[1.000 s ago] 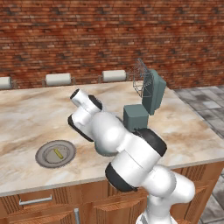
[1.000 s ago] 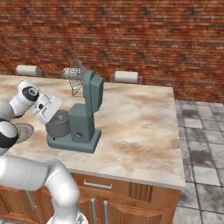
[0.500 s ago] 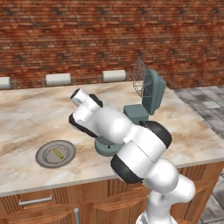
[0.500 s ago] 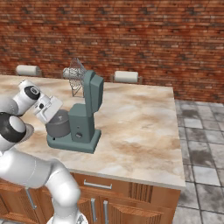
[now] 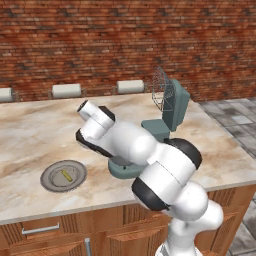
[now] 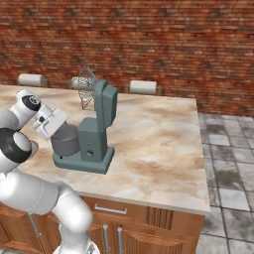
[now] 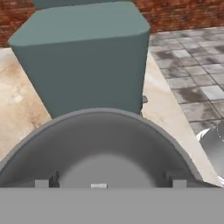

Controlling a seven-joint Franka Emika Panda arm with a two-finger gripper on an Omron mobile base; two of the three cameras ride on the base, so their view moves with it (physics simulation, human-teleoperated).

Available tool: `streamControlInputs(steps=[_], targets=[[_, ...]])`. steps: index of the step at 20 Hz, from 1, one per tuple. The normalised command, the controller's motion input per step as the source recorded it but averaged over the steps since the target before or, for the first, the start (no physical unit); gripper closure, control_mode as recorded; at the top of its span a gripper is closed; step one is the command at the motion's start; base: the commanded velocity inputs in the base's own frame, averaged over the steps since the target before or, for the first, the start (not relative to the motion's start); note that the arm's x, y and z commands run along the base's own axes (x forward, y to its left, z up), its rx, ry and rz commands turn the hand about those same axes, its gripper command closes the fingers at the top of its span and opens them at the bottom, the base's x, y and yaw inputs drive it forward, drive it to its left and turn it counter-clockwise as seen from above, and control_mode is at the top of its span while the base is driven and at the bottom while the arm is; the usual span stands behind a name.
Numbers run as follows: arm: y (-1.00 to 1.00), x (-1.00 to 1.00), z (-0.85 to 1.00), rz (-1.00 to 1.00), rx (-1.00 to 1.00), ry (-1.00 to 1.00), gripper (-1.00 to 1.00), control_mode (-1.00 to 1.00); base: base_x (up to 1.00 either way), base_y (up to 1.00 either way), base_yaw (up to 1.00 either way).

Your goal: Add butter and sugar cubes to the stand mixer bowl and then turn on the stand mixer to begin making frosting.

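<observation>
1. Left base view. The stand mixer stands on the marble counter, its head tilted back and its wire whisk raised toward the brick wall. The white arm reaches across in front of the mixer and hides the bowl. Well to the left of the mixer lies a flat grey plate with the butter, a thin yellow stick, resting on it.

2. Right base view. The stand mixer bowl sits on the mixer's base, just left of the column. The gripper hangs directly above the bowl's left rim, close to it; whether its fingers are spread or closed cannot be told here.

3. Hand view. The camera looks down into the stand mixer bowl, with the mixer's teal column rising just behind the far rim. One small pale piece shows at the bottom of the bowl; it may be a sugar cube. The fingertips are barely visible and grasp nothing discernible.
</observation>
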Motion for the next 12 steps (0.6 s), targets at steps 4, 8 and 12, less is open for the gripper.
streamControlInputs(steps=[4, 8, 12], targets=[[0.0, -0.56, 0.96, 0.0, 0.09, -0.2, -1.0, -1.0, 0.0, 0.0, 0.0], [0.03, -0.63, 0.92, 0.01, 0.14, -0.11, -1.0, -1.0, 0.0, 0.0, 0.0], [0.11, -0.57, 0.43, 0.23, 0.16, 0.01, -1.0, -1.0, 0.0, 0.0, 0.0]])
